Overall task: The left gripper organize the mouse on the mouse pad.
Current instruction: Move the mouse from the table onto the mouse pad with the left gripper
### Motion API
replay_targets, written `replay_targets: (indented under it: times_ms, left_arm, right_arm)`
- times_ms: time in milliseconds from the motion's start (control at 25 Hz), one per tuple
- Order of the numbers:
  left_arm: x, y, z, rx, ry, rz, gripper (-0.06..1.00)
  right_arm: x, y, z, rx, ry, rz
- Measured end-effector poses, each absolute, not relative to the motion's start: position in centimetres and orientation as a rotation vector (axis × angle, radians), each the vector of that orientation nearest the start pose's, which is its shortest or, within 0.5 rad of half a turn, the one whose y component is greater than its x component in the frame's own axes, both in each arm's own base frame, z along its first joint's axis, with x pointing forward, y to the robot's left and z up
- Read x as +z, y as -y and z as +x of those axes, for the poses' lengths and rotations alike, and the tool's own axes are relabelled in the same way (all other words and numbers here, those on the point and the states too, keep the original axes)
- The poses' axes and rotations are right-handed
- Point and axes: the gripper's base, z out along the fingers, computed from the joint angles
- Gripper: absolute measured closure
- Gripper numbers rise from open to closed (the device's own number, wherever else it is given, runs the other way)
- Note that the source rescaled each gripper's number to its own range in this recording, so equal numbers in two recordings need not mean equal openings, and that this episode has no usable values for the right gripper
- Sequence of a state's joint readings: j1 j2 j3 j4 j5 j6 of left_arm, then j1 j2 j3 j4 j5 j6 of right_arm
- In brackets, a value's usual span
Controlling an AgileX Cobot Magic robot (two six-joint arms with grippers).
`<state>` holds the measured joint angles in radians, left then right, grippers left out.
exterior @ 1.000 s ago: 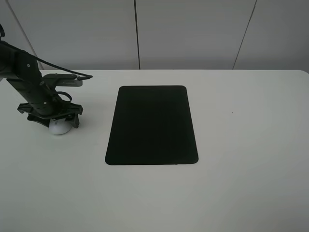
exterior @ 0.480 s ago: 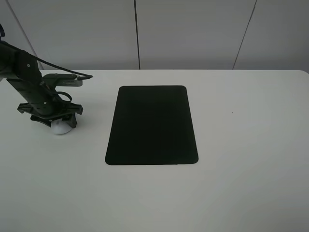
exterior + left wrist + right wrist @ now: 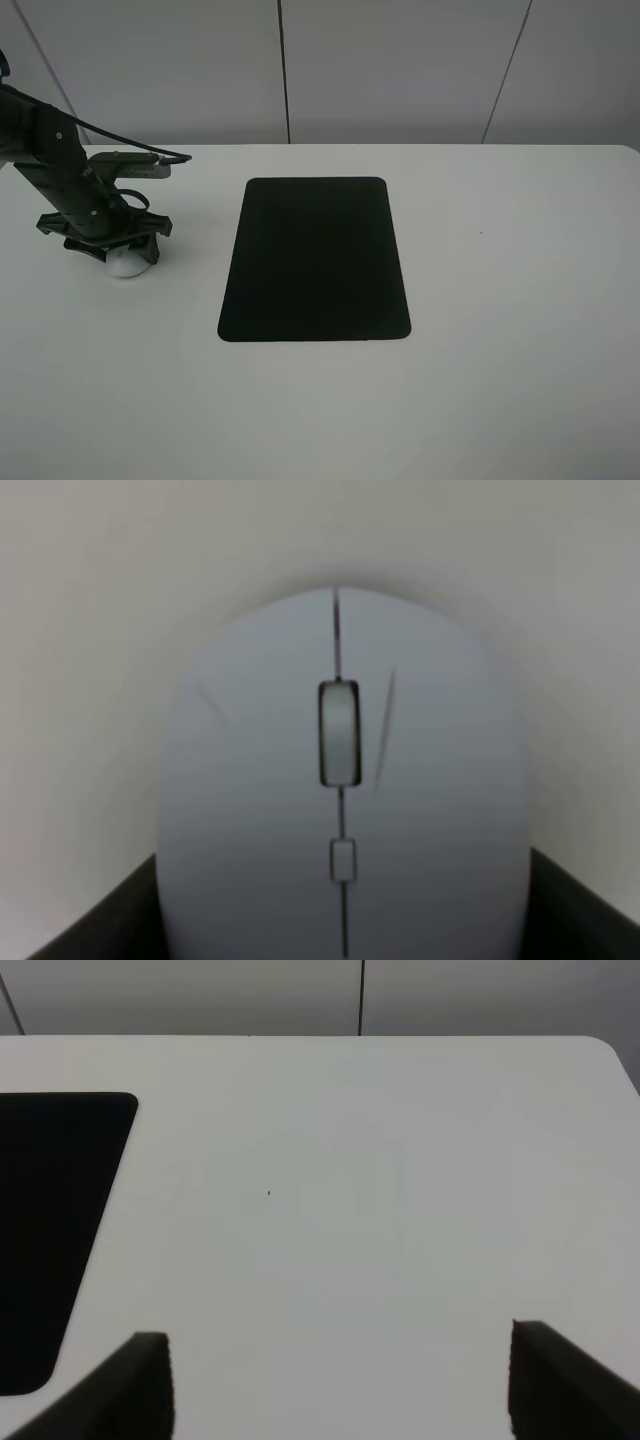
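The white mouse (image 3: pixel 127 264) lies on the white table, left of the black mouse pad (image 3: pixel 315 260) and apart from it. My left gripper (image 3: pixel 113 247) is down over the mouse and hides most of it. In the left wrist view the mouse (image 3: pixel 340 780) fills the picture, scroll wheel facing away. A dark finger (image 3: pixel 90 930) presses against each of its sides, so the gripper is shut on it. My right gripper (image 3: pixel 350 1390) is open over bare table, with the pad's corner (image 3: pixel 50 1230) off to one side.
The white table (image 3: pixel 500 300) runs wide to the right of the pad and in front of it. A grey panelled wall (image 3: pixel 400 70) stands behind the table's far edge. A black cable trails from the left arm (image 3: pixel 50 150).
The left gripper has stayed at the same height over the mouse. The mouse and pad stay where they were.
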<state>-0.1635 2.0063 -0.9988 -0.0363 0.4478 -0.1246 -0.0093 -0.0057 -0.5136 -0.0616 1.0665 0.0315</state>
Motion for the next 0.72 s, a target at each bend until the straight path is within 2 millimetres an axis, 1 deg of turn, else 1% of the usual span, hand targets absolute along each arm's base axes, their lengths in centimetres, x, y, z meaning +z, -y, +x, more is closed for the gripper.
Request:
replay_targets:
  times_ms: [160,240,360,440,560,720]
  left_arm:
    - [8.7,5.7,33.6,-0.072,-2.95,0.008,0.94]
    - [9.1,5.7,33.5,-0.072,-2.958,0.007,0.94]
    - [10.5,5.7,33.4,-0.078,-2.94,0.007,0.94]
    - [11.8,5.7,33.2,-0.085,-2.922,-0.004,0.94]
    - [13.4,5.8,32.8,-0.096,-2.916,-0.047,0.94]
    - [14.8,7.5,32.0,-0.093,-2.934,-0.022,0.94]
  right_arm:
    - [28.1,0.5,-0.8,-0.06,-2.029,0.045]
    - [28.1,0.5,-0.8,-0.06,-2.029,0.045]
    - [28.1,0.5,-0.8,-0.058,-2.029,0.045]
    - [28.1,0.5,-0.8,-0.058,-2.029,0.045]
    - [28.1,0.5,-0.8,-0.058,-2.029,0.045]
    - [28.1,0.5,-0.8,-0.058,-2.029,0.045]
